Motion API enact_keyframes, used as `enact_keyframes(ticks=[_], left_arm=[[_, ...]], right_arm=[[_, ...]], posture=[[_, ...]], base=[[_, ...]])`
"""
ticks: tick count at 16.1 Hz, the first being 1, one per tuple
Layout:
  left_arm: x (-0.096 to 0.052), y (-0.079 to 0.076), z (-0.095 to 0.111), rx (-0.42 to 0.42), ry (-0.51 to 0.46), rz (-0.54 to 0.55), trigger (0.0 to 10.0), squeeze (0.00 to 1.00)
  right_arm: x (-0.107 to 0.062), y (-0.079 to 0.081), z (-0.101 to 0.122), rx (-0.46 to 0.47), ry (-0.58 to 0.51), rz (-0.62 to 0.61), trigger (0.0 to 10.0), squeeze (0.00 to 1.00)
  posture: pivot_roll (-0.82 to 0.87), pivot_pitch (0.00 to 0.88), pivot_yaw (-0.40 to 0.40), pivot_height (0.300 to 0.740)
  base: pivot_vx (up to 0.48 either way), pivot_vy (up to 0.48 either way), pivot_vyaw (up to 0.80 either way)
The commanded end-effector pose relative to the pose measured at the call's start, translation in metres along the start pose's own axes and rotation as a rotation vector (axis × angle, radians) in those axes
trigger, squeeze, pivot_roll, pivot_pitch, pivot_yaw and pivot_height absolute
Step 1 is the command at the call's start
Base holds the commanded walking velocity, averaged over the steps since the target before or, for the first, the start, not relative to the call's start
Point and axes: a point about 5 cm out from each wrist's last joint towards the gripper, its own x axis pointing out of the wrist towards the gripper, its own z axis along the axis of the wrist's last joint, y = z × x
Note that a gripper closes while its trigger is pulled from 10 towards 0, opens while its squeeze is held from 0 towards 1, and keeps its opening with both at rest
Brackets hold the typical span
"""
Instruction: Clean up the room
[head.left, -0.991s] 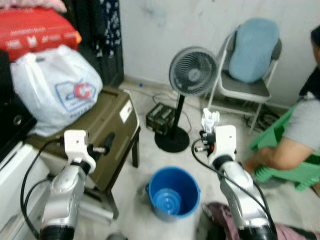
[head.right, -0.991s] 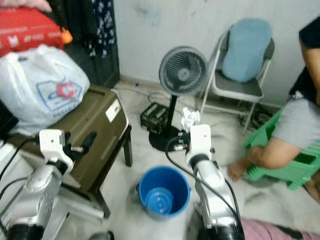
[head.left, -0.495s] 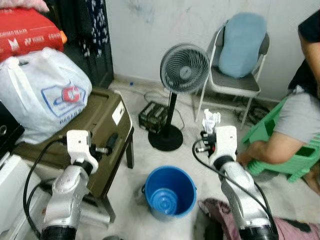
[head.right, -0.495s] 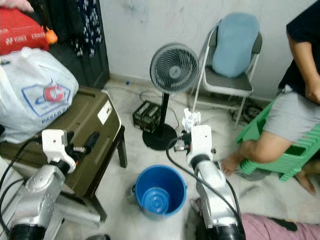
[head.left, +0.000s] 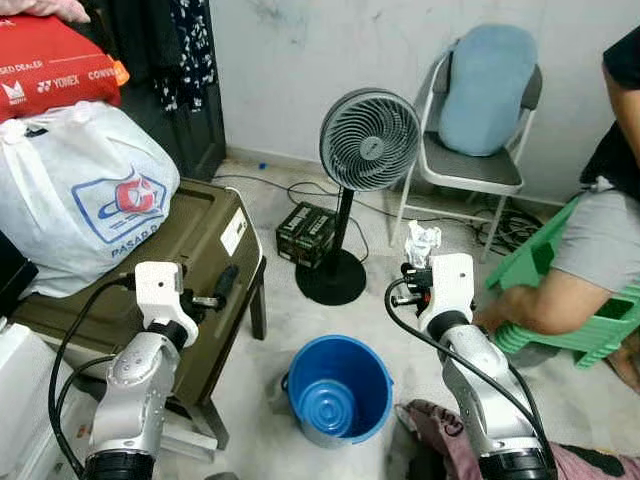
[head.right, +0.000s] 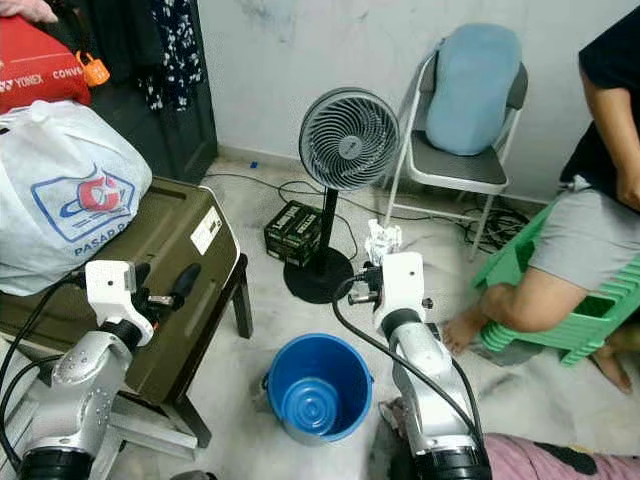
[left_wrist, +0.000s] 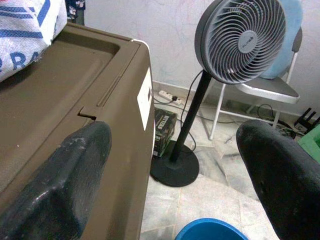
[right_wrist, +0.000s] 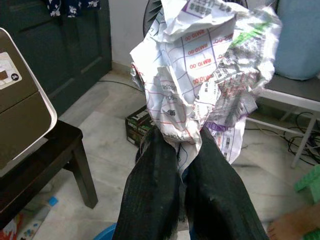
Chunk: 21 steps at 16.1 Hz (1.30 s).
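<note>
My right gripper (right_wrist: 183, 146) is shut on a crumpled ball of printed paper (right_wrist: 200, 75). In the eye views the paper (head.left: 422, 240) sticks up above the right wrist, held at mid height to the right of a blue bucket (head.left: 340, 388). The bucket stands on the floor between my two arms and is empty. My left gripper (head.left: 222, 286) is open with nothing between its fingers. It hovers by the front corner of an olive storage box (head.left: 200, 245).
A standing fan (head.left: 370, 140) and a black carton (head.left: 312, 232) are beyond the bucket. A folding chair (head.left: 478, 172) with a blue cushion stands against the wall. A person (head.left: 600, 240) sits on a green stool at right. A white bag (head.left: 85, 190) lies on the box.
The camera has shifted slightly and the picture has sharpened. Both arms hold the same pose, and the right gripper still holds the paper.
</note>
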Motion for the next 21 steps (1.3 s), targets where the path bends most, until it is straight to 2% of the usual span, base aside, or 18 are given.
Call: enact_keyframes(ticks=[1, 9, 16, 18, 21], left_arm=[[0.0011, -0.0039, 0.0020, 0.006, -0.008, -0.024, 10.0, 0.00], [0.0023, -0.0056, 0.0024, 0.001, -0.012, -0.025, 10.0, 0.00], [0.0027, -0.0056, 0.0017, 0.005, -0.004, -0.021, 10.0, 0.00], [0.0026, -0.0055, 0.0010, 0.005, 0.000, -0.017, 10.0, 0.00], [0.0022, -0.0080, 0.0000, -0.007, 0.004, -0.040, 10.0, 0.00]], right_arm=[[0.0023, -0.0033, 0.0034, -0.001, -0.008, -0.010, 10.0, 0.00], [0.0029, -0.0053, 0.0033, -0.006, -0.006, -0.013, 10.0, 0.00], [0.0031, -0.0063, 0.0037, 0.012, -0.010, -0.021, 10.0, 0.00], [0.0032, -0.0064, 0.0005, 0.039, 0.018, -0.030, 10.0, 0.00], [0.0038, -0.0065, 0.0011, 0.030, 0.015, -0.030, 10.0, 0.00]], posture=[[-0.06, 0.000, -0.083, 0.740], [-0.06, 0.000, -0.089, 0.740], [-0.07, 0.000, -0.091, 0.740], [-0.07, 0.000, -0.092, 0.740], [-0.07, 0.000, -0.091, 0.740]], base=[[0.274, 0.000, 0.00], [0.303, 0.000, 0.00], [0.000, 0.000, 0.00], [0.000, 0.000, -0.80], [0.000, 0.000, -0.80]])
